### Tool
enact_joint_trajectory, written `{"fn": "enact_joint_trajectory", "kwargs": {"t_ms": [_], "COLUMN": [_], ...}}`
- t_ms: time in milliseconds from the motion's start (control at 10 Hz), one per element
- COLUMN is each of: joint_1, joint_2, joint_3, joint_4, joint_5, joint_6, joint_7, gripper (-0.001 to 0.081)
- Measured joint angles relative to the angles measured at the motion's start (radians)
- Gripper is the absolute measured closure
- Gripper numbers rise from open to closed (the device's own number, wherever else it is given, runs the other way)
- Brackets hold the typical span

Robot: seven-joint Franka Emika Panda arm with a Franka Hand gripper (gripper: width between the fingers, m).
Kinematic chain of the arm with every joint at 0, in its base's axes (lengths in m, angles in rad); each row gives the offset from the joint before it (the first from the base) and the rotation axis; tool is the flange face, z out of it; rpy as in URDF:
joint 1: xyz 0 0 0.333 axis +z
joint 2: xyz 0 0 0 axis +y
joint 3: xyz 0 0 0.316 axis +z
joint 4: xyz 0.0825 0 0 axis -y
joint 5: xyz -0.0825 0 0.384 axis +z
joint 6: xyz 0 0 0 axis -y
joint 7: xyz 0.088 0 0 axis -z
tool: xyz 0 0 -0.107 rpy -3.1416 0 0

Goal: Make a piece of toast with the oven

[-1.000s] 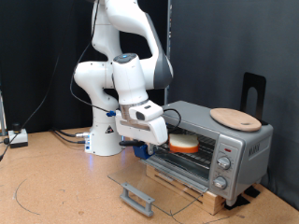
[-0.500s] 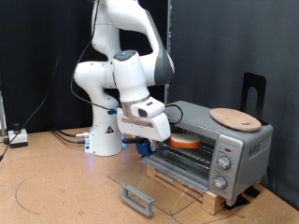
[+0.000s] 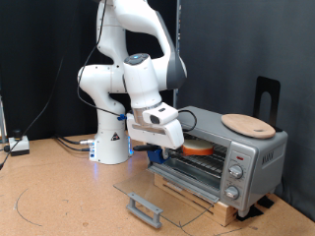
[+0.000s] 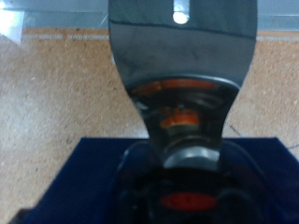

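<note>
Hand: hand (image 3: 169,145) at the oven's open mouth, on the exterior view's left of it; fingers about half open, closed on the spatula's handle.
Toast: piece of toast (image 3: 193,150) lies on the held spatula inside oven (image 3: 231,149), above the rack, just beside hand.
Change: vs. a sec ago, toast sits in about the same place; hand has lifted slightly.
Meaning: bread still on the spatula; loading step not yet done.
Door: glass door (image 3: 162,193) down, open.
Around: round wooden board (image 3: 248,124) on oven top; brown desk (image 3: 59,202).

The oven (image 3: 221,157) is silver-grey, its glass door lying open and flat in front. The toast (image 3: 194,150), with orange-brown crust, is held up on the spatula over the wire rack inside.
</note>
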Motion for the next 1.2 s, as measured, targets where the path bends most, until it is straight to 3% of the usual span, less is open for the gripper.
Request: {"fn": "enact_joint_trajectory", "kwargs": {"t_ms": [300, 600, 700, 900, 1200], "joint_1": [-0.082, -0.138, -0.145, -0.139, -0.133], "joint_2": [0.003, 0.003, 0.003, 0.000, -0.065], "joint_3": [-0.033, -0.116, -0.144, -0.141, -0.185], "joint_4": [0.002, 0.042, 0.064, 0.062, 0.102], "joint_5": [-0.097, -0.078, -0.047, -0.019, 0.148], "joint_6": [-0.003, -0.130, -0.181, -0.188, -0.370], "joint_7": [0.007, -0.030, -0.059, -0.094, -0.262], "gripper": [0.0410, 0.0410, 0.0410, 0.0410, 0.0410]}}
